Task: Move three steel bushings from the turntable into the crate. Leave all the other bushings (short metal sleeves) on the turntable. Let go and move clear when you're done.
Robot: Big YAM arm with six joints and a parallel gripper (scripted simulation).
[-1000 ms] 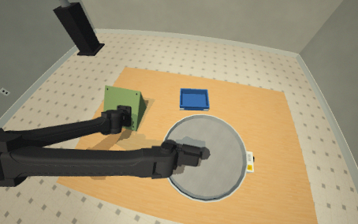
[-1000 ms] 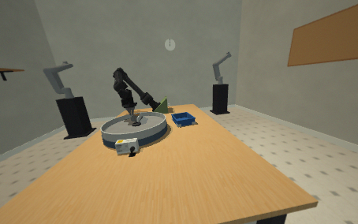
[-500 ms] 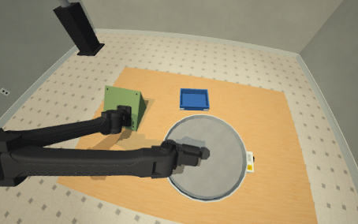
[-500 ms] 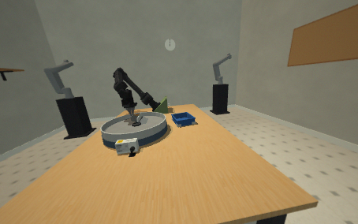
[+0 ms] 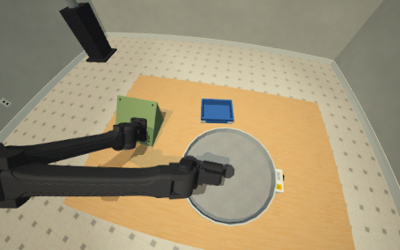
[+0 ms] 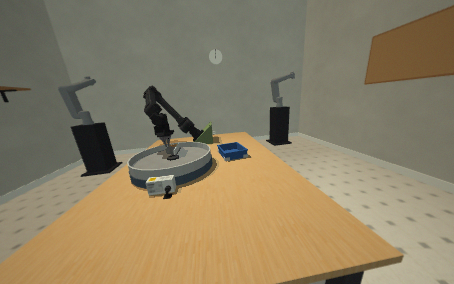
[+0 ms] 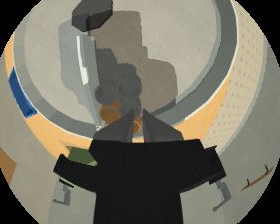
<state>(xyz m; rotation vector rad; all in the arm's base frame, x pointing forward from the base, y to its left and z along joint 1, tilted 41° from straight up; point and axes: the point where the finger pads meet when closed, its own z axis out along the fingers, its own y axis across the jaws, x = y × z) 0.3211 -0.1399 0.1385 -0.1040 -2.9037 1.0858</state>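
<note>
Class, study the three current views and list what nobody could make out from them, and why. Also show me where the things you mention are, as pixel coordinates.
- Bushing count, wrist view: the gripper [image 7: 138, 112] covers part of the cluster [image 7: 122, 95].
- Bushings, top view: the arm [image 5: 88, 181] blocks that area.
- White box's label [image 5: 279, 177] [image 6: 161, 183], top and exterior: print too small.
- Crate's [image 7: 22, 95] interior, wrist view: its wall hides it.
</note>
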